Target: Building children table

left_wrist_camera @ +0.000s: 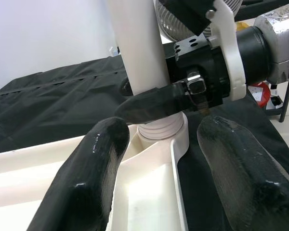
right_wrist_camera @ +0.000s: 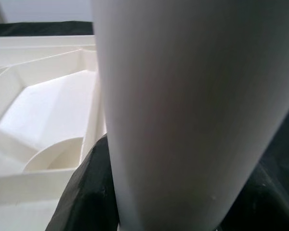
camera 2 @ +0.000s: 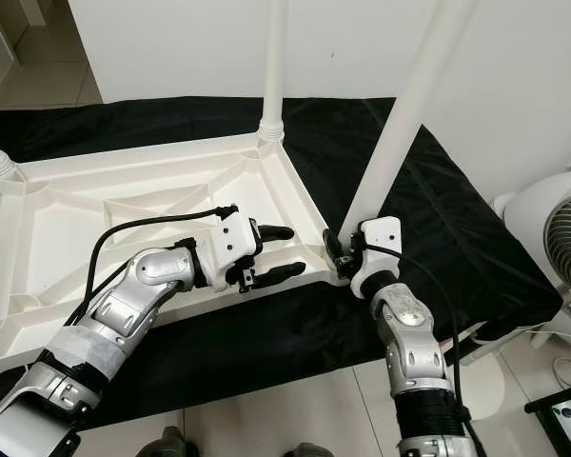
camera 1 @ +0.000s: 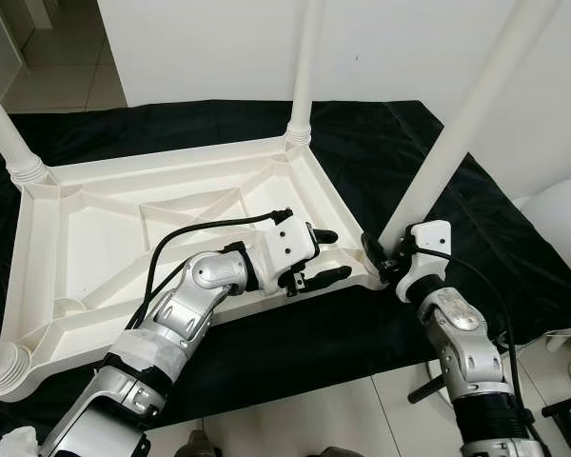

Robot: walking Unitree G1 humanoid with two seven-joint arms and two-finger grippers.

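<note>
So the white tabletop (camera 1: pixel 95 228) is lying upside down on a black cloth (camera 1: pixel 476 238) on a table, ribs facing up. Legs can be seen standing in its other corners; the one at 12 o'clock (camera 1: pixel 305 67) looks seated.

The leg in hand (camera 1: pixel 447 143) sits at the corner socket around 4 o'clock of the tabletop, and it stands about upright. The right pincer (camera 1: pixel 381 255) is clamped around the leg right at its base, just above the ribbed collar. The left pincer (camera 1: pixel 325 255) is spread wide, one finger over the tabletop's rim and one outside it, just beside that same corner but gripping nothing.

To get this step done well, the leg should probably be kept upright while any push is given; forcing it in crooked would likely jam the collar. The rim could be pinned down by the left pincer so the tabletop isn't dragged across the cloth. A fan (camera 2: pixel 561 248) stands near at 3 o'clock, so swing room is limited.
</note>
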